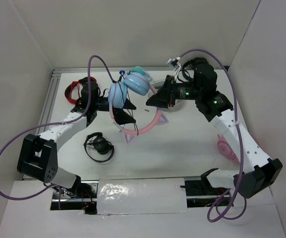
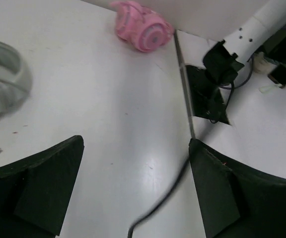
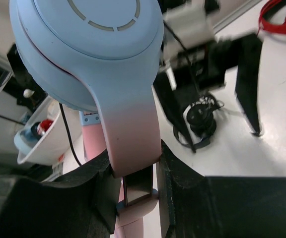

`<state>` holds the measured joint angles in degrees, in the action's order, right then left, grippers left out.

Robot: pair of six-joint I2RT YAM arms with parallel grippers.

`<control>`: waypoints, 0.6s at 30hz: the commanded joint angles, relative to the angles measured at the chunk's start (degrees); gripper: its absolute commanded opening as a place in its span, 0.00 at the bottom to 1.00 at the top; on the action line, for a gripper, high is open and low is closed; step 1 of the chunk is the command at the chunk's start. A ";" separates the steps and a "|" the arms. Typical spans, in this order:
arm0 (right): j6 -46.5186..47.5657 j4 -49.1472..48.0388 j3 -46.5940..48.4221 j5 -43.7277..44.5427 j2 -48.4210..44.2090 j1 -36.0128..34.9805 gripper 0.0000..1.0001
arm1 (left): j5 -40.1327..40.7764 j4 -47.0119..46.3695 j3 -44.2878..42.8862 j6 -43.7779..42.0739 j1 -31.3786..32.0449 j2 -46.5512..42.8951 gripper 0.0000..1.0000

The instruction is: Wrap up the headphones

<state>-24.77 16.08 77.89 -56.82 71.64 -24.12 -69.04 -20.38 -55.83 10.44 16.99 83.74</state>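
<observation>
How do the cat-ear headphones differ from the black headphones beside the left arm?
Colour: the cat-ear headphones are pink and light blue; the black headphones look all black. Pose: the cat-ear headphones hang above the surface, clamped in the right tool; the black headphones lie on the table. Both have a curved headband.

headphones [image 1: 118, 94] aloft, between left hand [image 1: 127, 112], right hand [image 1: 149, 101]

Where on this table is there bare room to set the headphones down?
Widest bare patch: the near middle of the table, bordered by the black pair, the right arm and the all-pink pair. The far middle is crowded: the left gripper and the right gripper, which clamps the headphones, meet there, with the red pair at far left.
</observation>
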 commanded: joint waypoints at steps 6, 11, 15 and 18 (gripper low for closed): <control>-3.35 -3.86 9.38 10.75 -1.85 0.13 0.00 | -5.15 -8.62 3.62 1.16 3.92 -0.78 0.99; -4.23 -3.69 10.97 15.23 -4.22 0.21 0.00 | -3.56 -12.57 7.66 3.09 5.15 -0.87 0.99; -5.37 -3.68 11.59 17.88 -5.37 0.30 0.00 | -4.88 -16.44 9.78 5.72 5.24 0.19 0.99; -7.21 -5.43 11.15 16.57 -5.37 0.39 0.00 | -5.76 -20.56 10.66 8.53 5.51 1.94 0.99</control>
<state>-29.06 16.43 85.58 -40.91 68.58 -24.05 -72.20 -32.51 -45.45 16.38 22.06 84.60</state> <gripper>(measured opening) 0.372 0.993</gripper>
